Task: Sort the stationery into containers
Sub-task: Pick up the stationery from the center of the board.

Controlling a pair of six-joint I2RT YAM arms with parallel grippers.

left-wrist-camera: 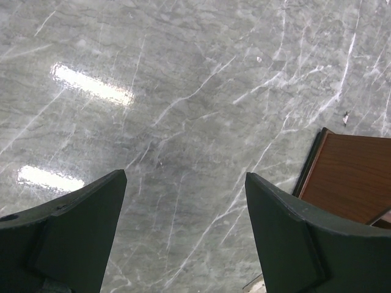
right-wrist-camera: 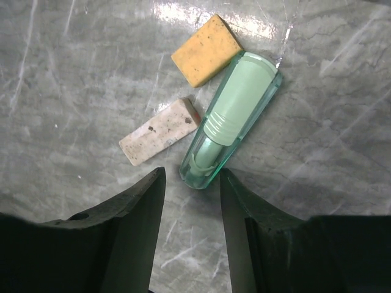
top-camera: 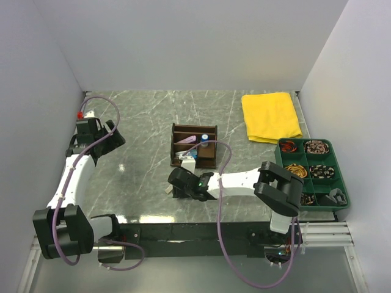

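Note:
In the right wrist view a green eraser stick in a clear green case (right-wrist-camera: pixel 234 116) lies on the marble, with a tan eraser (right-wrist-camera: pixel 206 49) beyond it and a dirty pinkish-white eraser (right-wrist-camera: pixel 159 130) to its left. My right gripper (right-wrist-camera: pixel 192 183) is open, its tips just short of the green case's near end, holding nothing. In the top view it (top-camera: pixel 177 183) sits in front of the brown wooden organiser (top-camera: pixel 194 146), which holds a few items. My left gripper (left-wrist-camera: pixel 186 183) is open and empty over bare marble at the far left (top-camera: pixel 101 131). The green divided tray (top-camera: pixel 313 174) stands at the right.
A folded yellow cloth (top-camera: pixel 270 116) lies at the back right. The organiser's brown corner (left-wrist-camera: pixel 351 177) shows at the right of the left wrist view. White walls close in the table on three sides.

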